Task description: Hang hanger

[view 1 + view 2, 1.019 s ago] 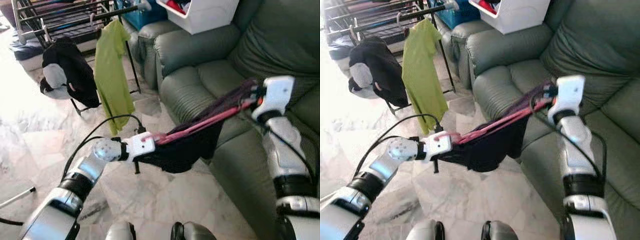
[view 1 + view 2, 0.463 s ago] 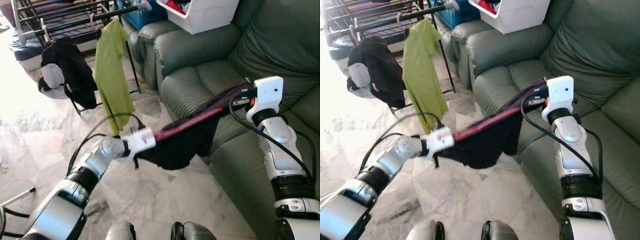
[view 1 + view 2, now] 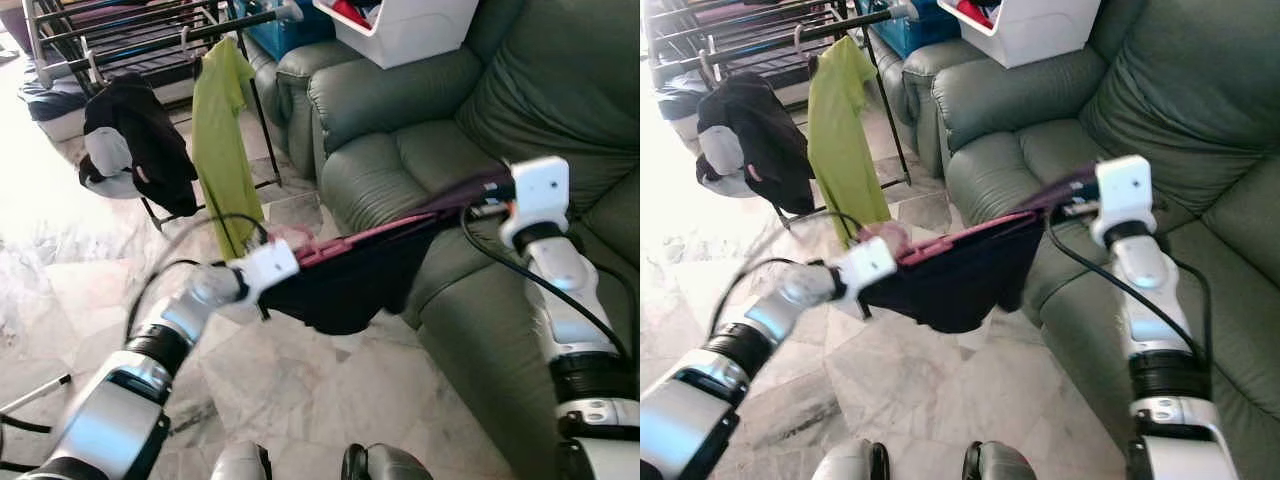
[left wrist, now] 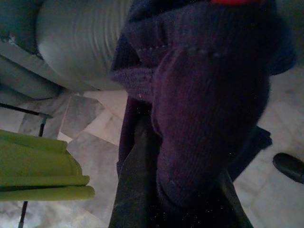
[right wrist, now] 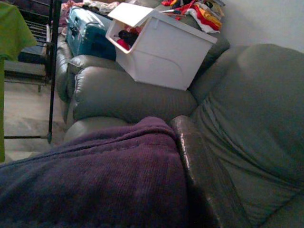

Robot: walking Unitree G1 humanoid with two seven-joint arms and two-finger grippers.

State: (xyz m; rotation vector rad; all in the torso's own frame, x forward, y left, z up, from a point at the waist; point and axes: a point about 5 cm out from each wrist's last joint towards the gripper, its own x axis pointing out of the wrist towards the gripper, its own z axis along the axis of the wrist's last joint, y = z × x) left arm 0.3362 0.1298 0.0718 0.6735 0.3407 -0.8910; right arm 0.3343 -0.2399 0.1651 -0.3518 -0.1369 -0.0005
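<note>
A pink hanger (image 3: 372, 233) carrying a dark purple garment (image 3: 345, 290) is stretched in the air between my two grippers, in front of the green sofa (image 3: 400, 150). My left gripper (image 3: 292, 252) is shut on the hanger's left end, low over the marble floor. My right gripper (image 3: 492, 190) is shut on the other end, above the sofa seat. In the right wrist view the purple cloth (image 5: 104, 185) lies against one black finger (image 5: 199, 171). In the left wrist view the garment (image 4: 204, 109) partly hides the fingers. The drying rack (image 3: 150, 35) stands at the far left.
On the rack hang a green shirt (image 3: 222, 140) and a black garment (image 3: 140, 140). A white bin (image 3: 400, 25) of clothes and a blue suitcase (image 3: 275, 35) rest on the sofa's far end. Marble floor (image 3: 60, 260) lies between me and the rack.
My left gripper has drawn a little left, toward the rack. The right gripper has stayed in place; the garment still hangs between them.
</note>
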